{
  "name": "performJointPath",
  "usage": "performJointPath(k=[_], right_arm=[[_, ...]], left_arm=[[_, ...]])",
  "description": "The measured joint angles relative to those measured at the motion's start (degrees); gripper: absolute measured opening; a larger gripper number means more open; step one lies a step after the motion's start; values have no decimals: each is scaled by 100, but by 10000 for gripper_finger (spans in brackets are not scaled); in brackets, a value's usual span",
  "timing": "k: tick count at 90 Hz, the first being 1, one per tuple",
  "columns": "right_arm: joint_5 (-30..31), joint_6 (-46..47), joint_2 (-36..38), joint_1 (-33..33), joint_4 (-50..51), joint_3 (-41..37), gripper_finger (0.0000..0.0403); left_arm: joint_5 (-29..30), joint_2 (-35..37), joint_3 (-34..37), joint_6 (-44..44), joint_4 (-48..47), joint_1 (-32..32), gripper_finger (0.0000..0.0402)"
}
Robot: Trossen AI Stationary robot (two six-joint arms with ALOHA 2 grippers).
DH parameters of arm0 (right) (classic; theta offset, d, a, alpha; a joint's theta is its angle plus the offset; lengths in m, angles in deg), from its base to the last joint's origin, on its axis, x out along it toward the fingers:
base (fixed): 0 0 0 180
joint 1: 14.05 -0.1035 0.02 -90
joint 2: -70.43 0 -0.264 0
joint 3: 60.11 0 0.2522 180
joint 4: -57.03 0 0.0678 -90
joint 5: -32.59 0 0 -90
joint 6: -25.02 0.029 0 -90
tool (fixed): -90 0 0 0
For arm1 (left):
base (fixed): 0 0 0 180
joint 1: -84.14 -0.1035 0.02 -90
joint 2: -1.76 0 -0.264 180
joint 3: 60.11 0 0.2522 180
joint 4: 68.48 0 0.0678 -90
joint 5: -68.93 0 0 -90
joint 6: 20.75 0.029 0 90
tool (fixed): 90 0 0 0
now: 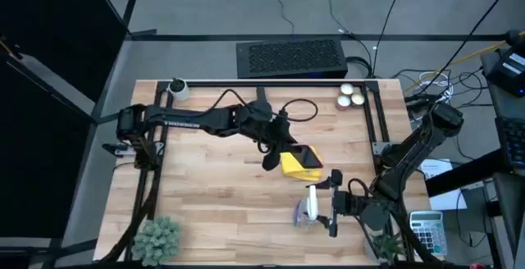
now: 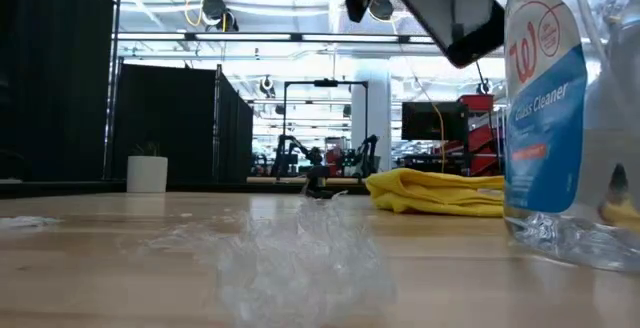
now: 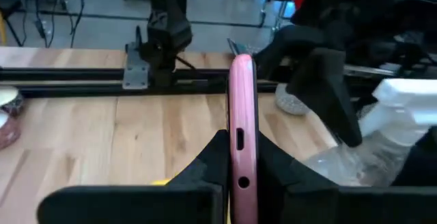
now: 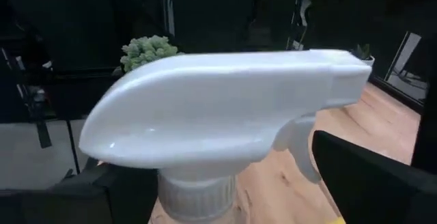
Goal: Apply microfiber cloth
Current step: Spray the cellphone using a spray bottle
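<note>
The yellow microfiber cloth [image 1: 292, 166] [image 2: 440, 190] lies bunched on the wooden table, right of centre. My left gripper [image 1: 279, 150] [image 3: 242, 157] is shut on a phone [image 1: 308, 156] [image 2: 462, 13] with a black face and a pink edge, which hangs above the cloth. Near the table's front right, my right gripper [image 1: 330, 203] is at a clear spray bottle [image 1: 310, 207] [image 2: 562, 108] with a white spray head [image 4: 225, 108]. The bottle's base rests on the table. My left gripper pinches the phone's two flat faces between its fingers [image 3: 205, 169], at the pink edge with a port [image 3: 240, 139]. It comes from the table's left. The phone is lifted clear of the table and tilted, above the cloth. My right gripper has one finger [image 4: 372, 183] on each side of the bottle, below the spray head, coming level from the table's right. The spray head hides the place of contact. The bottle stands upright on the table.
Crumpled clear plastic [image 2: 300, 248] lies near the front edge. Small plants stand at the near left [image 1: 156, 238] and near right [image 1: 385, 244]. A white cup [image 1: 176, 88] is at the far left and small round candle tins with white tops [image 1: 351, 95] at the far right. Black rails [image 1: 246, 84] frame the table.
</note>
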Motion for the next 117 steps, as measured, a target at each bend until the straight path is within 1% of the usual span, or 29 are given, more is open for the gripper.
performJointPath(k=[5,12,23,31,39,44,59,100,109,117], right_arm=[[0,2,0,0,-2,0,340],[1,11,0,-1,8,0,339],[4,24,0,-2,19,0,339],[21,101,0,6,50,0,339],[18,225,0,36,97,0,339],[25,310,0,49,143,0,339],[30,538,4,122,248,4,339],[23,540,4,178,246,4,338],[23,607,4,203,265,4,327],[19,652,4,219,276,4,303]], left_arm=[[20,-118,-141,2,66,-3,18],[26,-266,-274,2,-254,-3,18],[24,-440,-425,-6,-228,6,18],[30,-446,-448,-200,-187,2,18],[289,-450,-448,-281,-200,2,18],[392,-430,-448,-265,-209,2,18],[406,-283,-455,-261,-221,1,18],[389,-30,-450,-238,-353,2,18],[387,-30,-450,-238,-349,13,18],[387,-30,-450,-234,-350,13,18]])
